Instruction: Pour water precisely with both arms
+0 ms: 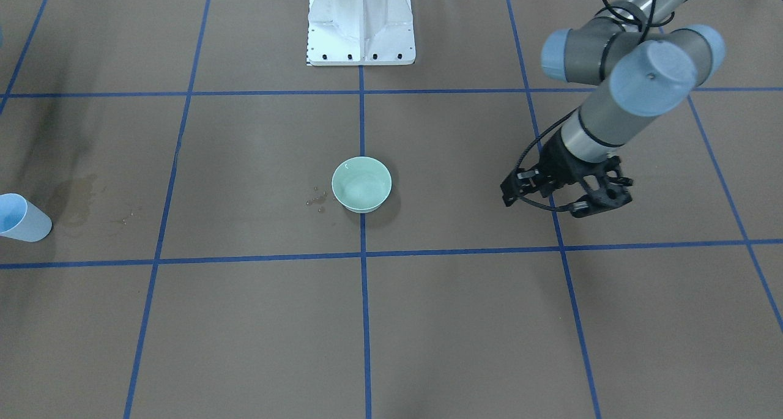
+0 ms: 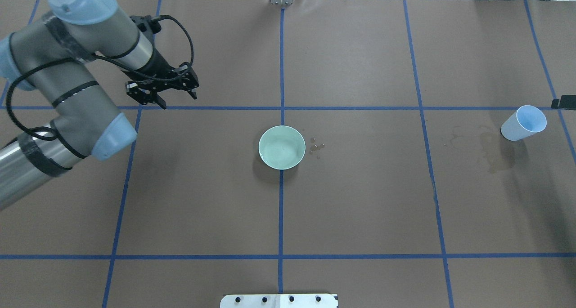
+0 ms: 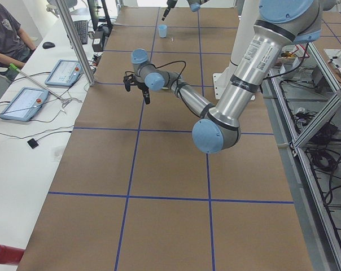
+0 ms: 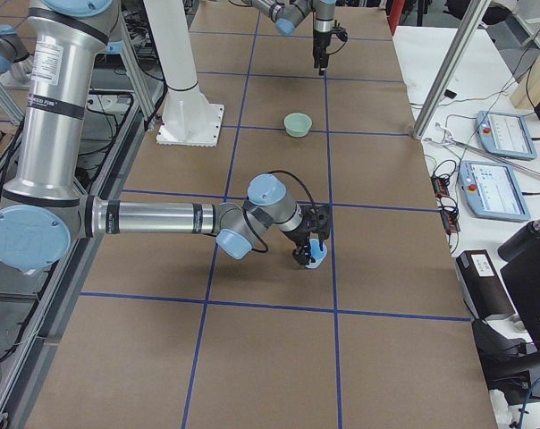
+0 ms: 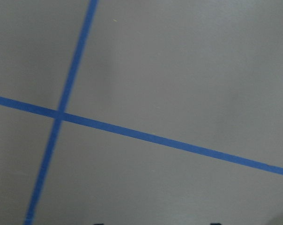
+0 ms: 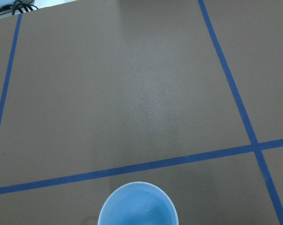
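The water [image 6: 142, 204] glints inside the cup [image 2: 524, 122], well apart from the bowl [image 2: 282, 147] on the right arm's side, axis seemingly near upright. The right gripper [image 4: 312, 255] is at it; open, not gripping. The left gripper [image 2: 177, 99], spread and empty, hangs beyond the bowl's other side. The right wrist view looks into the cup.

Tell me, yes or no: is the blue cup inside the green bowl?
No, the blue cup is well apart from the green bowl, near the overhead view's right edge.
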